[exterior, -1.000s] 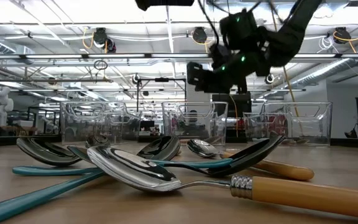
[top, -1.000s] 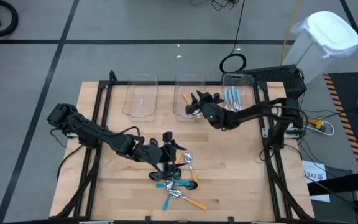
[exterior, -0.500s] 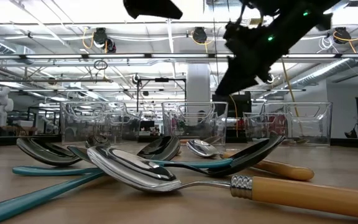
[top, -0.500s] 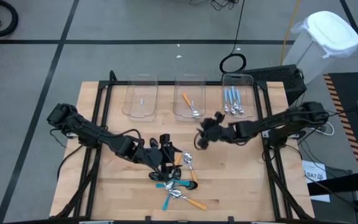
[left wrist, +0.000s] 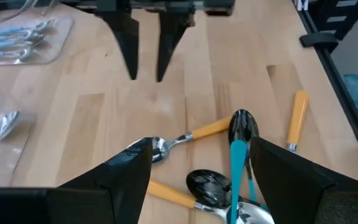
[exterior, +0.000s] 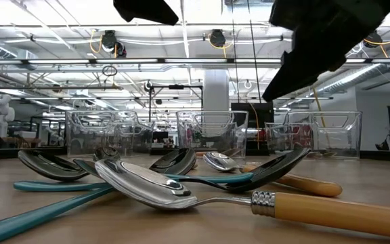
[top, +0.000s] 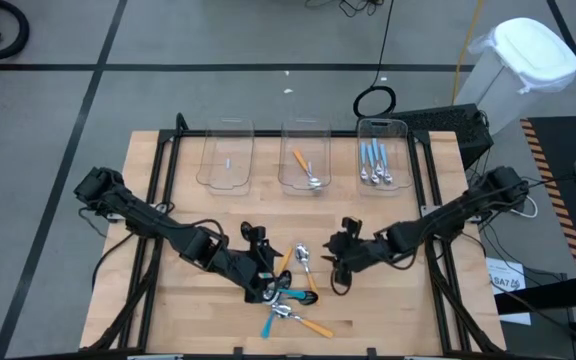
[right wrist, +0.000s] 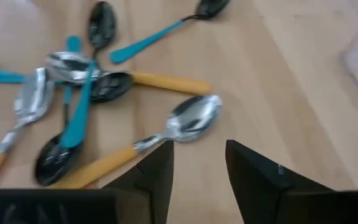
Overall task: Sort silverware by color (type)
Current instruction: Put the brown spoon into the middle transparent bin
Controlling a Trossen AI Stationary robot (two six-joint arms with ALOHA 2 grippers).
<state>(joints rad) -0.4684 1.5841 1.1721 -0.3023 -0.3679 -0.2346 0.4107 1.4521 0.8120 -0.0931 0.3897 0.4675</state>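
Spoon pile [top: 286, 295]: a loose heap near the front edge of the wooden surface [top: 388, 320], teal handles with black bowls crossed over orange handles with shiny silver bowls; several overlap and touch.
Orange-handled spoon [right wrist: 143, 144]: lies just beyond the pile toward the bins, silver bowl up.
Middle bin [top: 305, 135]: beyond the pile at the back of the surface, holds one orange-handled spoon [top: 306, 170].
Right bin [top: 383, 128]: beside the middle bin, holds several light-blue-handled spoons [top: 375, 162].
Left bin [top: 227, 140]: on the other side of the middle bin, contents too faint to name.
Left claw [top: 260, 283]: over the pile, fingers spread wide, gripping nothing.
Right claw [top: 337, 272]: just beside the pile, fingers parted with a gap between them, empty, pointing at the surface.
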